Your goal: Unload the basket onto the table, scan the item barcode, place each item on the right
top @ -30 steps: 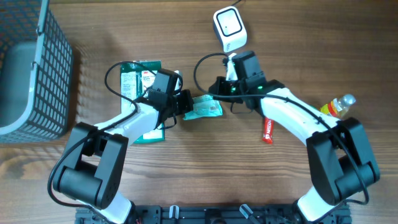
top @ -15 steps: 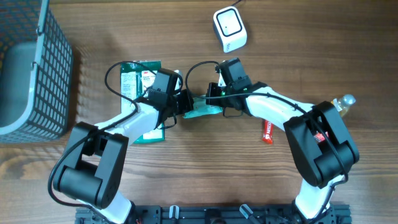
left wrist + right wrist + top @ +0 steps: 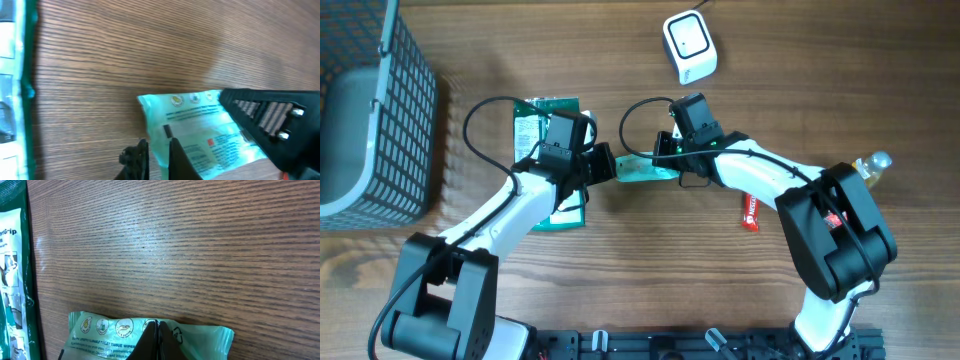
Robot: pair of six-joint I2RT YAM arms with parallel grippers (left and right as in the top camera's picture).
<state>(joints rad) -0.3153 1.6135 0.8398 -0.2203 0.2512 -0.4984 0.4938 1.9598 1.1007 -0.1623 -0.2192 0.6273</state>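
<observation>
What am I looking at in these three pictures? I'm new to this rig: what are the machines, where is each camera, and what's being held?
Two robot arms work at a wooden table. One picture looks down from above; the other two come from cameras on each wrist. Both the left gripper and right gripper are shut on opposite ends of a teal wipes packet. Also on the table: a white scanner, a green package, a grey basket, a red tube and a small bottle.

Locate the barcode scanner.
In the overhead view, the white barcode scanner lies at the table's far edge, right of centre, beyond the right gripper pinching the teal wipes packet.
</observation>
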